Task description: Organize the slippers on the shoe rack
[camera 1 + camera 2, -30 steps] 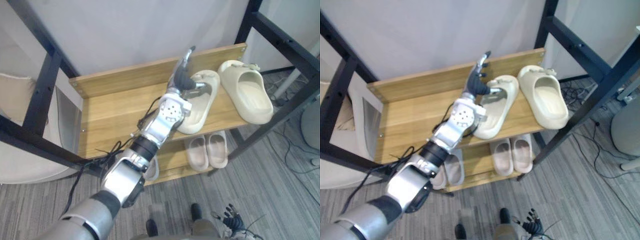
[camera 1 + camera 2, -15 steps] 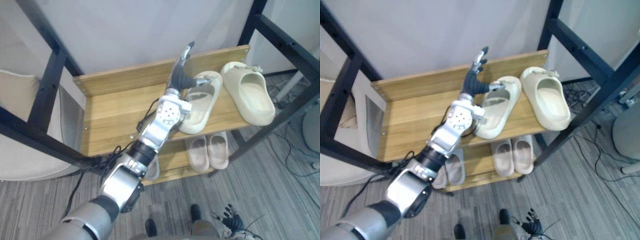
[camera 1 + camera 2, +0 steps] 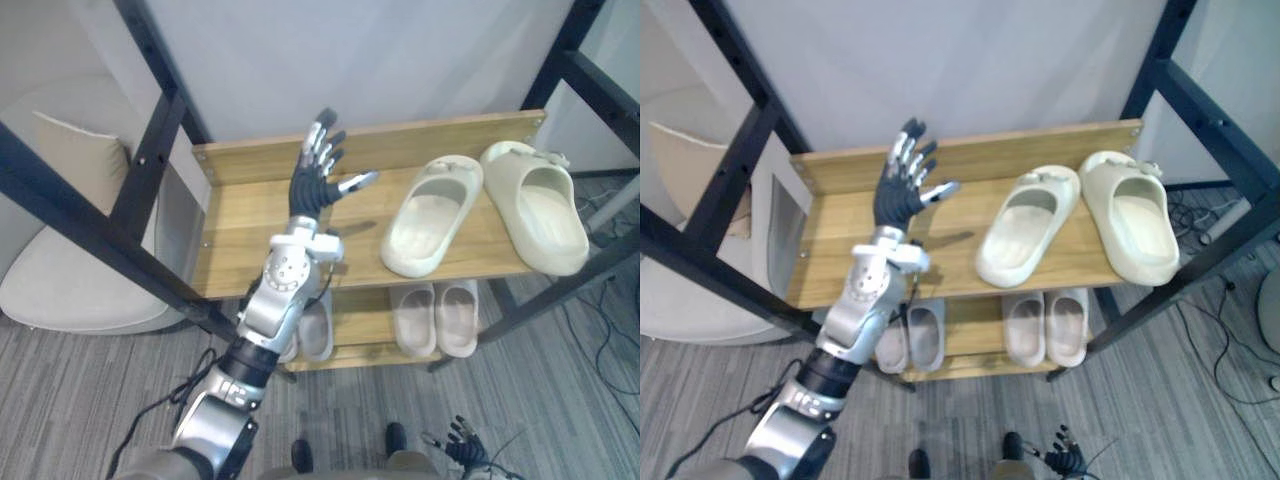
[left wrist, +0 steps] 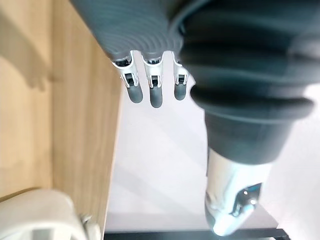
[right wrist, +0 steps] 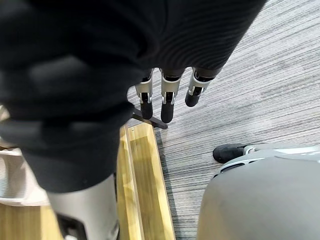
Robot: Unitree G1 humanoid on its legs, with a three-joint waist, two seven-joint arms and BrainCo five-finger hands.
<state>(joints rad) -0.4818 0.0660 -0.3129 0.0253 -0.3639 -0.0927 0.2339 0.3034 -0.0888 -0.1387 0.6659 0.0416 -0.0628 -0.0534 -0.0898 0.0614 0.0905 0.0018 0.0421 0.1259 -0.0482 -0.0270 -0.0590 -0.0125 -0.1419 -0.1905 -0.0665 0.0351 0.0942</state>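
The left hand [image 3: 312,187] hovers above the left half of the shoe rack [image 3: 235,250], fingers [image 3: 322,140] spread straight, holding nothing. To its right on the top shelf lie two cream slippers (neither touches the hand): the angled slipper [image 3: 430,215], then the end slipper [image 3: 540,205]. The right hand [image 5: 167,102] hangs low over the floor [image 5: 260,65], fingers relaxed.
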